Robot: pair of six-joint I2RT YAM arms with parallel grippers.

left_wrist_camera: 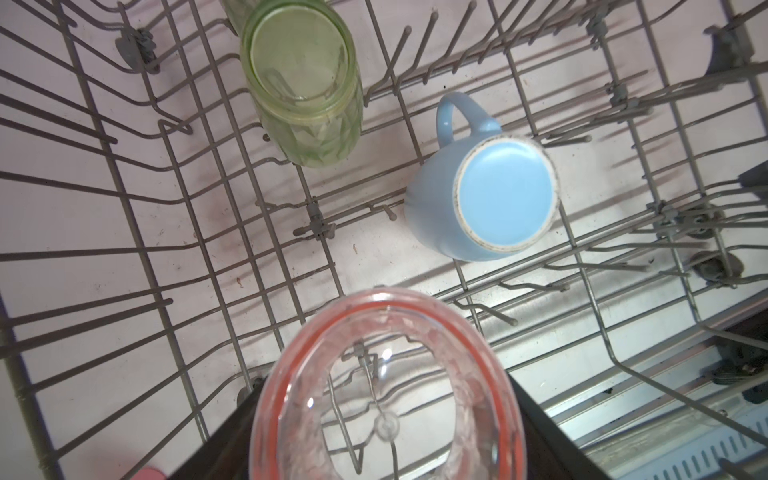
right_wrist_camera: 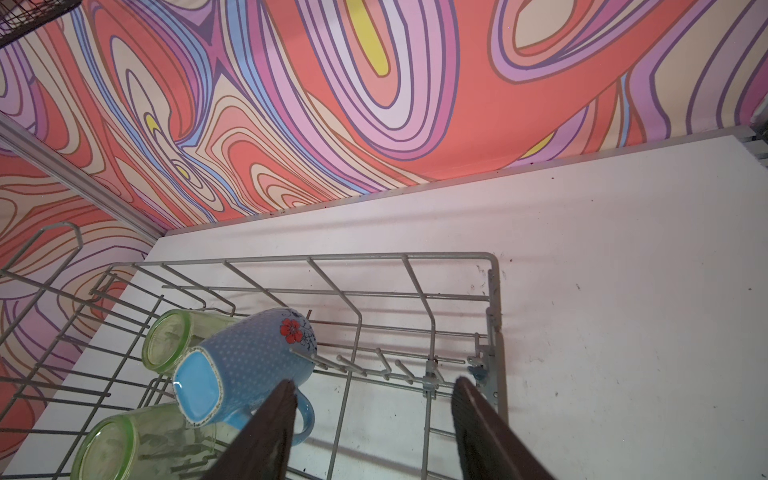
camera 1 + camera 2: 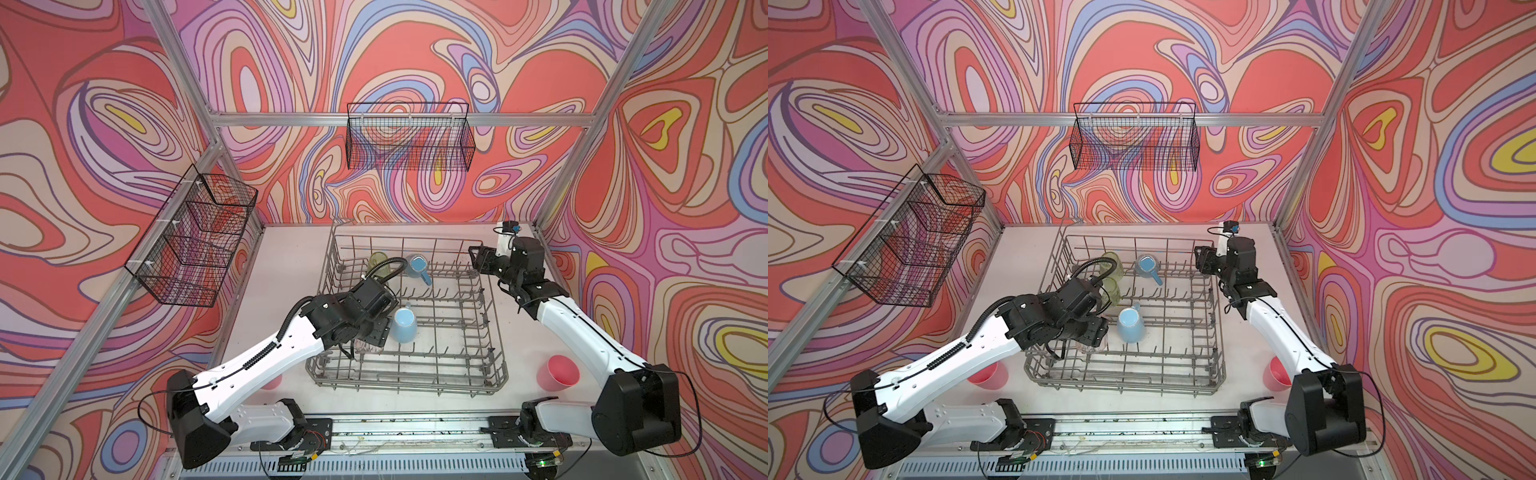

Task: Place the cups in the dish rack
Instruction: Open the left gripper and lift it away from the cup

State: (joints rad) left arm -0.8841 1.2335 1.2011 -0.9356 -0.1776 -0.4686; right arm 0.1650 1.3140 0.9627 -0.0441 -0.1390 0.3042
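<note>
Left pincer grips pink tumbler inside dish rack
The tumbler is translucent, base up; right pincer stands open, empty.

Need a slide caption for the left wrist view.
Left gripper holds a translucent pink tumbler in the grey wire dish rack, beside a base-up blue handled mug and yellow-green tumbler.

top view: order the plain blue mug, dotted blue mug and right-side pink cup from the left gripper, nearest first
1. plain blue mug, beside the left gripper in the dish rack
2. dotted blue mug, rack's far side
3. pink cup, outside the rack, far right
</note>
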